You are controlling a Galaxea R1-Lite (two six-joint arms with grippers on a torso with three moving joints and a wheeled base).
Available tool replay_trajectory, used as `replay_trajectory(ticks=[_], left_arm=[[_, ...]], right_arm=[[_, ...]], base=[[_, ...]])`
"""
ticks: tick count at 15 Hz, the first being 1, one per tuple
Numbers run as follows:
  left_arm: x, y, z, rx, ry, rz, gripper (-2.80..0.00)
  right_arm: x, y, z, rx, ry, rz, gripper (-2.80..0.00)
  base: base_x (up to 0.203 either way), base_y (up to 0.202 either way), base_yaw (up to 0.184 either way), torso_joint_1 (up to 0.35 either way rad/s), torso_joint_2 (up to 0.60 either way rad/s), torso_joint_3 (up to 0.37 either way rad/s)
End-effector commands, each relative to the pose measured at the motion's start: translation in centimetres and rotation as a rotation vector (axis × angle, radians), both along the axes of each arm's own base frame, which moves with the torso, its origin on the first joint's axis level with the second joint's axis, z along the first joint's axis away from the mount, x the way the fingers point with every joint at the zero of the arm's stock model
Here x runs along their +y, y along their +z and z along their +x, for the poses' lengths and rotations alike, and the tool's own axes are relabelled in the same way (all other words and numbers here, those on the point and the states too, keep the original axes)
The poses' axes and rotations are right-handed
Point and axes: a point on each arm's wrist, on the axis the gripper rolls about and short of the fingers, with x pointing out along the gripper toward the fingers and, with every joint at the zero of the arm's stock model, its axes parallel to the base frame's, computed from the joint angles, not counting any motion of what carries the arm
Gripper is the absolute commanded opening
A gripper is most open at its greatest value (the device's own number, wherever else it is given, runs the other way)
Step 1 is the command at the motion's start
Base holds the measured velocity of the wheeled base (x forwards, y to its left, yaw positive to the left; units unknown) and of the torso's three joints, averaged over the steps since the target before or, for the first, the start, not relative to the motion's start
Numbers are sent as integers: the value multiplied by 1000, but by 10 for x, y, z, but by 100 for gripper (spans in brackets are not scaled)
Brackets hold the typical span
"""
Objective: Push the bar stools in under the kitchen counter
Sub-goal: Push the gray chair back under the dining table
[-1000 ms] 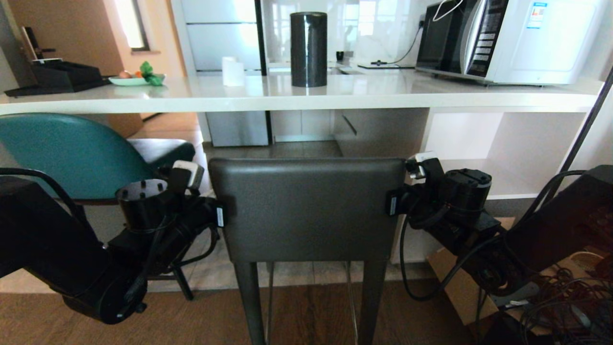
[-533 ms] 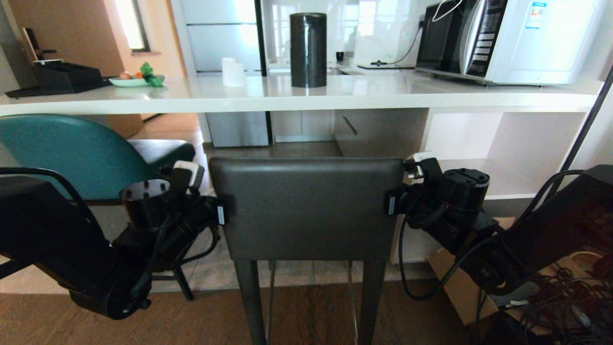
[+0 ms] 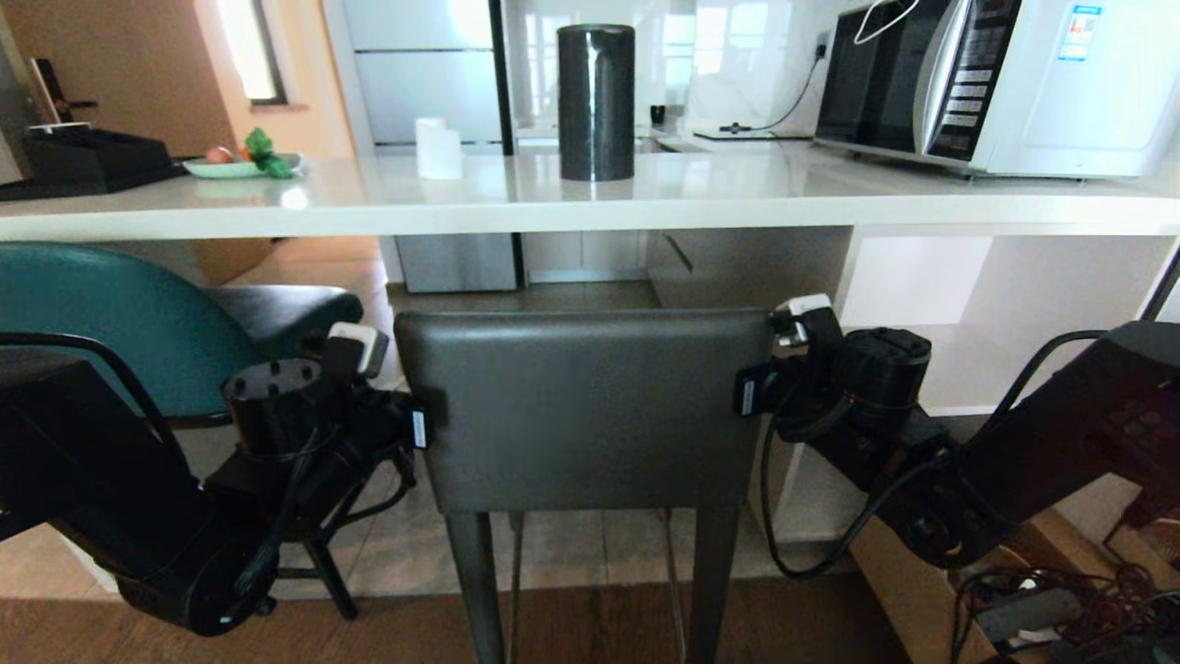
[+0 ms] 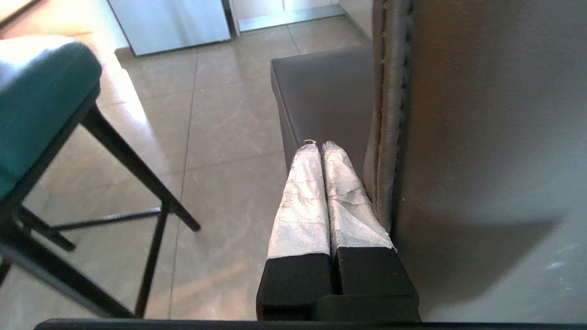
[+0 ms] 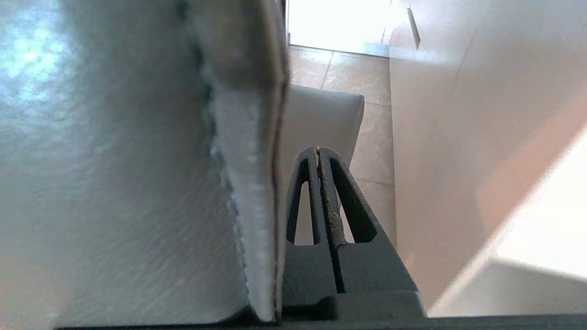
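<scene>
The dark grey bar stool point(image 3: 585, 410) stands in front of me, its back facing me, before the white kitchen counter point(image 3: 645, 198). My left gripper point(image 3: 419, 429) is shut and lies against the back's left edge; its taped fingertips point(image 4: 319, 145) sit beside the back point(image 4: 481, 137) and above the seat point(image 4: 325, 101). Against the right edge lies my right gripper point(image 3: 749, 392), also shut, its tips point(image 5: 317, 150) next to the back point(image 5: 114, 160). The teal bar stool point(image 3: 101, 323) stands to the left, its seat partly under the counter.
On the counter stand a black cylinder point(image 3: 595, 101), a white roll point(image 3: 438, 148), a fruit plate point(image 3: 241, 164), a black box point(image 3: 88, 157) and a microwave point(image 3: 1005, 83). White shelves point(image 3: 996, 314) close the right end. Cables point(image 3: 1060, 609) and cardboard point(image 3: 908, 572) lie on the floor at the right.
The whole view has shifted forward towards the counter. The grey stool stays between my grippers and has come nearer the counter. Both grippers remain shut.
</scene>
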Motion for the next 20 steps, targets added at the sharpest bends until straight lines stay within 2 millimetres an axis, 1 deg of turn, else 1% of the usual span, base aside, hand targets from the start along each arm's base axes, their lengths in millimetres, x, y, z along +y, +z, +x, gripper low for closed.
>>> replay_trajectory(ticks=[1,15,16,18,20], left_arm=[[0,2,0,-11,0,2,-280],[-2,3,-1,-16,-8,4,-280],[-3,3,-1,-16,-11,4,-280],[-4,2,-3,-11,-14,5,-280],[-5,3,-9,-6,-21,6,-280]], right_arm=[[0,0,0,-2,-2,-1,-280],[0,3,-1,-13,-2,-2,-280],[0,3,-2,-11,-2,-3,-280],[0,2,-3,-13,-2,-2,-280],[-1,2,-7,-17,-1,0,-280]], base=[[192,0,4,-2,11,3],[187,0,2,1,2,2],[124,0,2,10,5,1],[0,0,0,0,0,0],[0,0,0,0,0,0]])
